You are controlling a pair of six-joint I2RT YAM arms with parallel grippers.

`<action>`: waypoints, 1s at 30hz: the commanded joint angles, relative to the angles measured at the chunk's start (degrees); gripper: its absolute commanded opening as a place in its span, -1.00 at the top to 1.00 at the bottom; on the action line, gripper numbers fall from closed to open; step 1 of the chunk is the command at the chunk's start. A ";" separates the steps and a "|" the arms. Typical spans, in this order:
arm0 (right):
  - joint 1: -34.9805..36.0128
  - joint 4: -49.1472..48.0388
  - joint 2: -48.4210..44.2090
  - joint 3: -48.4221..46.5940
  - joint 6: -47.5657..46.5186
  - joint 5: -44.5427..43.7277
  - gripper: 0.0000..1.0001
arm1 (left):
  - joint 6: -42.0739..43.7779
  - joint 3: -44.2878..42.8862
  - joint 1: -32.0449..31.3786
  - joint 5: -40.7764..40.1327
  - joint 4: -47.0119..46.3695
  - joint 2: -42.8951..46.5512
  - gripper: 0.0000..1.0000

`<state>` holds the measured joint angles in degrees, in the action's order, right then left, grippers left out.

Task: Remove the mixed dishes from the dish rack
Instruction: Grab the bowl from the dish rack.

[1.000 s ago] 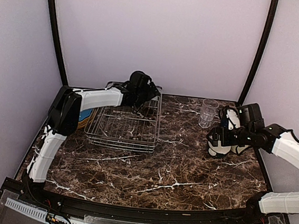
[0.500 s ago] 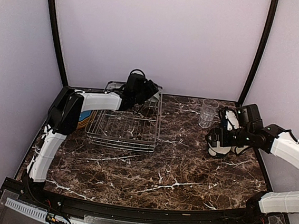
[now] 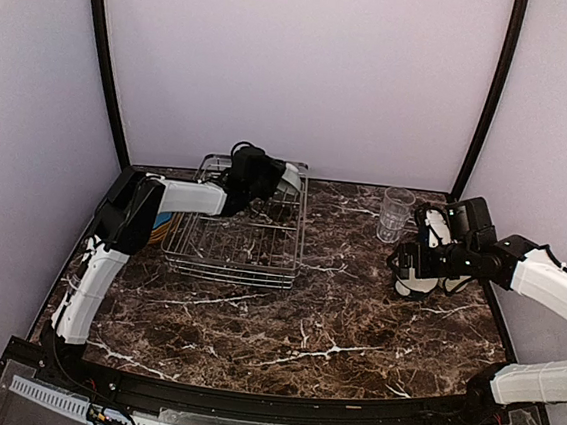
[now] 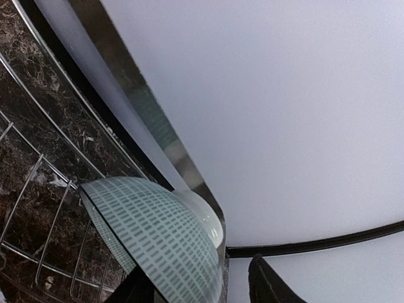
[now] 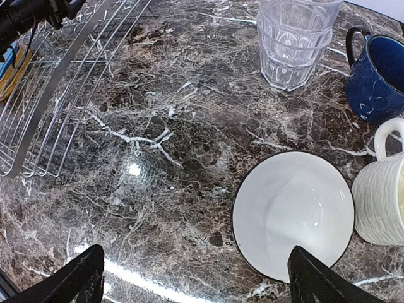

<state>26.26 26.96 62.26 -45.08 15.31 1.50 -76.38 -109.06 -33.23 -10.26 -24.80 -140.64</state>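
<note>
While the dish rack [image 3: 235,243] sat at the worktop's [image 3: 303,325] far left, a green-dashed bowl [image 4: 158,233] stood at its far right corner between the left gripper's [image 4: 197,278] half-open jaws, with a gap beside its rim. The right gripper's [image 5: 197,274] jaws gaped wide and empty over a white bowl [image 5: 291,214].

dark marble table [image 3: 303,325], pale walls [image 3: 308,64]

Dish rack [image 3: 236,233] sat on worktop [image 3: 303,325] at 10 o'clock. Bowl [image 4: 158,233] stood on edge in rack's 1 o'clock corner. Plate stack [image 3: 165,229] lay at rack's 9 o'clock. Stacked glasses [image 3: 396,213] stood at worktop's 2 o'clock. Second bowl [image 5: 291,214] sat at 3 o'clock, mug [image 5: 379,202] just beside it, other mug [image 5: 375,76] behind.
</note>
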 commanded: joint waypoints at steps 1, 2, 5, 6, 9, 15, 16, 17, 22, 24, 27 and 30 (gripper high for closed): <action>0.46 -1.06 -0.03 -0.01 0.29 -0.20 -0.97 | -6.42 -4.07 0.32 2.03 -0.94 -3.32 0.07; 0.44 -1.00 -0.04 -0.09 0.20 -0.30 -0.97 | -6.73 -4.51 0.30 2.53 -0.84 -4.01 0.10; 0.46 -0.77 -0.11 -0.35 0.18 -0.37 -0.97 | -7.25 -5.42 0.28 2.58 0.75 -4.34 0.19; 0.46 -0.66 -0.16 -0.42 0.16 -0.42 -0.97 | -7.30 -5.52 0.27 2.54 1.19 -4.37 0.22; 0.46 -0.53 -0.23 -0.45 0.07 -0.68 -0.97 | -7.28 -5.43 0.44 2.90 0.88 -4.42 0.37; 0.46 -0.24 -0.17 -0.78 0.07 -0.88 -0.97 | -8.19 -4.42 1.04 5.95 -3.23 -4.07 0.58; 0.46 -0.24 -0.13 -0.92 0.09 -0.85 -0.97 | -8.51 -3.97 1.10 6.17 -5.13 -4.01 0.64; 0.46 -0.24 -0.04 -1.03 0.12 -0.88 -0.97 | -8.69 -3.84 1.13 6.78 -5.72 -3.85 0.67; 0.46 0.07 0.09 -1.50 0.24 -0.88 -0.97 | -9.19 -1.90 1.68 8.46 -11.63 -2.72 0.90; 0.45 0.14 -0.07 -1.37 0.40 -0.91 -0.97 | -8.51 -1.36 1.90 9.30 -13.95 -1.92 0.93; 0.46 0.39 -0.12 -1.25 0.57 -1.29 -0.97 | -6.59 -1.47 2.21 12.04 -17.34 -0.72 0.98; 0.46 0.53 -0.07 -1.24 0.73 -1.32 -0.97 | -5.06 -1.59 2.61 14.49 -20.30 0.04 0.98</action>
<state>26.26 27.18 62.26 -45.15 15.38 1.19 -84.36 -110.83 -31.24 -0.32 -35.99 -144.90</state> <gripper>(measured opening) 0.986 0.071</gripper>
